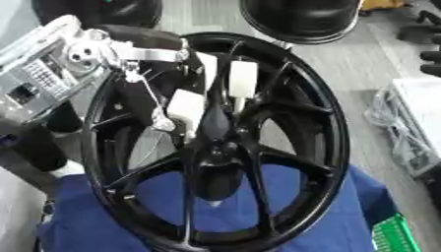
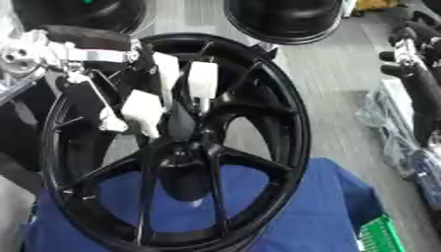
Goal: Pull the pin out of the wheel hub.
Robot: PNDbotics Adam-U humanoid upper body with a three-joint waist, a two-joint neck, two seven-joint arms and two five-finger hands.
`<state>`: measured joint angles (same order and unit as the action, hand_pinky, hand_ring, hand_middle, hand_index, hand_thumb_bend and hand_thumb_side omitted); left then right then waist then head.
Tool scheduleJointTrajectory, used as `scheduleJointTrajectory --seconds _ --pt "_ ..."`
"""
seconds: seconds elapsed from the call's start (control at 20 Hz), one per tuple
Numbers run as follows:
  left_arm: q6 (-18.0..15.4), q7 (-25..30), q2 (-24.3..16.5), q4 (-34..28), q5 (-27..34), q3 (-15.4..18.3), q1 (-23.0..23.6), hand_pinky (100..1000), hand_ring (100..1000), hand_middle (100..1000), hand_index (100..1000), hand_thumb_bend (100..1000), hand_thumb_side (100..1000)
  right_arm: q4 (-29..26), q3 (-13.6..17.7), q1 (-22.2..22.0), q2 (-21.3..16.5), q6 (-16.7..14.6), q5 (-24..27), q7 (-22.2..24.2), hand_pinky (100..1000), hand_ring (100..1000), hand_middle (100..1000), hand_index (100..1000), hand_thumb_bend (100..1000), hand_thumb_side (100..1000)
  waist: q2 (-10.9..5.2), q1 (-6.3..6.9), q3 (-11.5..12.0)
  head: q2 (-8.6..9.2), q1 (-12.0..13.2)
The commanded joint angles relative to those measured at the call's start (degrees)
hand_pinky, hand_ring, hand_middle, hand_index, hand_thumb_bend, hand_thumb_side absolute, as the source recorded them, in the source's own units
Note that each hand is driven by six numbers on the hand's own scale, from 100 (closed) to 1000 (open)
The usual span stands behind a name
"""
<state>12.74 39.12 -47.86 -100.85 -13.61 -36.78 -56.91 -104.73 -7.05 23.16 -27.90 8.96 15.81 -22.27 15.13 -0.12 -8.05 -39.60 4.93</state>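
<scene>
wheel: large glossy black multi-spoke alloy wheel [image 1: 258,162] lying roughly flat, face up, lower part over a blue cloth [image 1: 344,197]
hub: dark centre of the wheel [image 1: 215,147], where the spokes meet, roughly mid-frame
pin: cannot pick it out for sure; a small pale tip [image 1: 213,202] shows below the hub, unclear what it is
left hand: black and silver, white-tipped fingers [image 1: 188,108], comes in from upper left and reaches through to the spokes just above the hub
left hand state: fingers [image 1: 243,78] bent down onto the spoke area, touching or very close; cannot tell whether they clamp anything
left arm: silver wrist block [image 1: 51,69] at the left edge, outside the rim
right hand: dark fingers and silver parts at the right edge of the right eye view; hand only partly seen
surroundings: grey floor [image 1: 344,64], black round object [image 1: 301,17] behind the wheel, green crate corner [image 1: 396,236] bottom right
</scene>
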Motion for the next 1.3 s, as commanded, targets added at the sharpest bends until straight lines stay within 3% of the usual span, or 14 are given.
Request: scheduleJointTrajectory --seconds 0.05,0.55,0.8,1.0,1.3 --pt "0.50 -1.11 -1.51 -1.45 0.00 1.99 -1.32 532 375 388 439 407 100 -0.48 0.55 0.44 -0.68 -0.23 -0.13 0.09 757 742 752 863 100 586 -0.90 -0.12 0.04 0.77 -0.02" --pt "0.43 -4.54 -2.85 -4.09 -0.33 4.94 -0.60 538 370 386 443 422 100 -0.45 0.58 0.44 -0.75 -0.24 -0.18 0.32 758 743 753 864 100 588 -0.92 -0.23 0.18 0.82 -0.03" --pt "1.10 -8.54 -5.13 -9.61 1.10 11.36 1.08 544 366 382 441 421 100 -0.50 0.65 0.50 -0.86 -0.29 -0.15 0.38 759 743 753 864 100 587 -1.02 -0.27 0.48 0.89 -0.17" --pt "2.33 -12.48 -7.22 -13.19 5.55 16.58 3.51 548 365 381 441 411 100 -0.58 0.76 0.47 -1.10 -0.33 -0.16 0.37 759 744 754 864 100 586 -1.08 -0.30 0.73 0.92 -0.39" --pt "-0.59 -21.11 -12.67 -13.73 9.31 24.81 11.80 549 365 380 442 377 100 -0.71 1.16 0.53 -1.34 -0.50 -0.13 0.09 759 744 754 864 100 585 -0.93 -0.13 1.33 0.97 -0.87"
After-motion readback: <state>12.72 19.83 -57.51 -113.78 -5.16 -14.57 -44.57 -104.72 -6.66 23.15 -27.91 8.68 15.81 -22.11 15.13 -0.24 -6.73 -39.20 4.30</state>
